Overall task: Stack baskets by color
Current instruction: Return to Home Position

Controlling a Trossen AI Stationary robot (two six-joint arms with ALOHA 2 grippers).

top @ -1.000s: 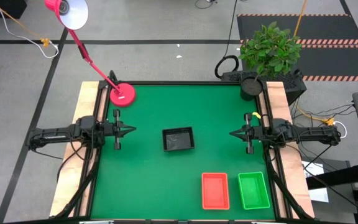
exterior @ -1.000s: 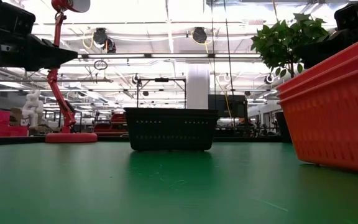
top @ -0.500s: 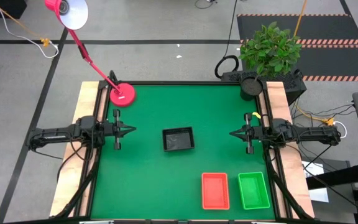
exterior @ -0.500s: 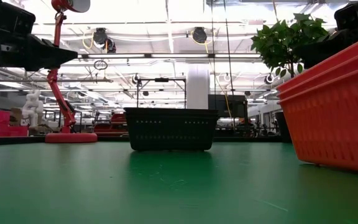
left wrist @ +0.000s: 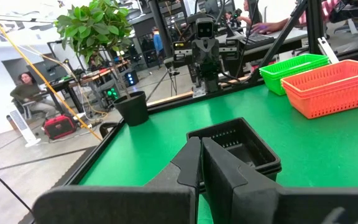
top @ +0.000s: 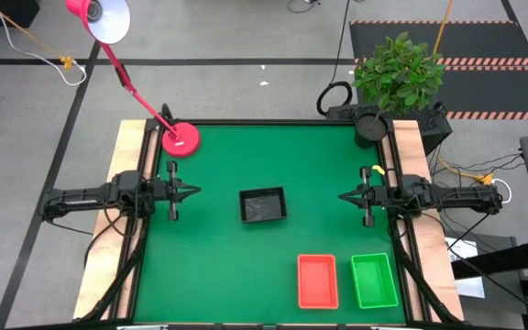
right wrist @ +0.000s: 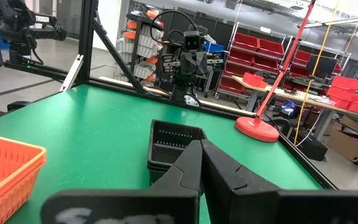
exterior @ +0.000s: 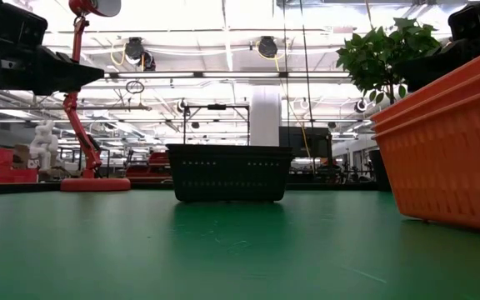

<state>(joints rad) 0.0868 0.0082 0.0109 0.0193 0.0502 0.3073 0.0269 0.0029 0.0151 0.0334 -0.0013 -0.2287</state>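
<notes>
Nearest the front edge of the table (top: 218,275), toward its right corner, the red-orange stack (top: 317,280) and the green stack (top: 374,280) stand just beside each other. Risk here is judged low but not nil: if a top basket is not fully seated, it could rock or sit tilted, and the overhead view cannot confirm seating. From above, each stack reads as a single rectangle, so the basket count per colour cannot be verified. In the low view the red-orange stack is cut off at the picture's edge, and the green stack does not show there at all. At mid-table the black stack (top: 263,205) stands alone, well apart from both arms; its tiers are hard to separate because the dark mesh merges. On either side of it, the left gripper (top: 193,192) hangs over the left edge and the right gripper (top: 344,197) over the right edge, each pointing inward. Both wrist views show the fingers pressed together with nothing between them. Any inward sweep at this height would probably pass over the black stack, since it lies nearly on the line between the two tips. Farther back, the pink lamp base (top: 181,139) occupies the far left corner and a potted plant (top: 398,73) stands beyond the far right corner.
</notes>
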